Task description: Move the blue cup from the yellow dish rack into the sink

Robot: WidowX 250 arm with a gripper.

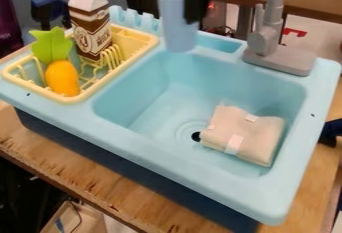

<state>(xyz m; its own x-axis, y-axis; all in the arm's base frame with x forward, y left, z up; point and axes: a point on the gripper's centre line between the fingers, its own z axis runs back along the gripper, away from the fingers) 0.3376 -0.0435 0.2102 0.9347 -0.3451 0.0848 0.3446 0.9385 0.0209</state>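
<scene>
So, the black two-finger gripper looks pinched on the tall pale-blue plastic cup, over the back edge of the light-blue plastic sink. It seems to be the holding-up part; moving next needs a gentle, straight grip.

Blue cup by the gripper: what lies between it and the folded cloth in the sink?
No loose thing shows there: in the camera view, only bare sink lies between the cup and the folded cloth.
</scene>
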